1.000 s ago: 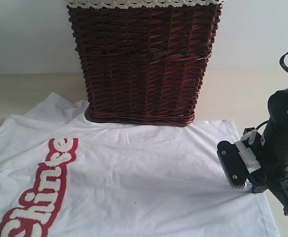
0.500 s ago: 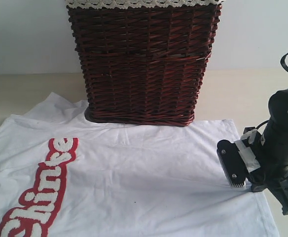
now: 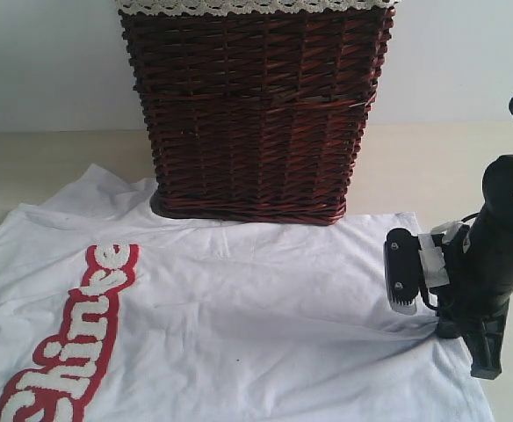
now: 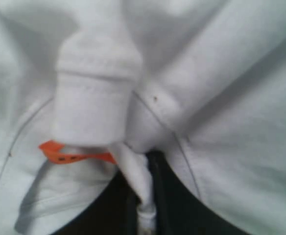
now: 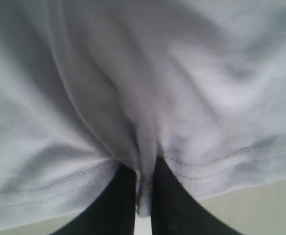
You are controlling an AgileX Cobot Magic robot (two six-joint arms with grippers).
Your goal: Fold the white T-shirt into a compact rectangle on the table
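Pale beige desk (image 3: pixel 419 167) runs back to a plain light wall, and the white T-shirt (image 3: pixel 265 308) lies spread across most of its near part.

At the shirt's neck, the left fingers (image 4: pixel 177 213) are clamped shut on a thin fold of white cloth, which stands up between the two black tips. Just beside that pinch sits the ribbed collar (image 4: pixel 96 103), bunched into a thick roll, with the small orange tag (image 4: pixel 69 156) poking out from under it. Around these, loose white fabric fills the left wrist view.

On the other side, the right fingers (image 5: pixel 175 205) are likewise closed on a narrow ridge of the shirt, taken right at a stitched hem. Bare desk shows below that hem in the right wrist view. Seen from the exterior camera, the right arm (image 3: pixel 498 255) stands over the shirt's right edge, and shallow creases in the cloth run toward the spot where it grips.

Farther out, the red patch with fuzzy white letters (image 3: pixel 76 347) runs toward the near left corner. One sleeve (image 3: pixel 98 189) reaches back to the left of a dark brown wicker basket (image 3: pixel 256 114), whose foot meets the shirt's far edge. A lace-edged liner (image 3: pixel 256 5) trims the basket's top.
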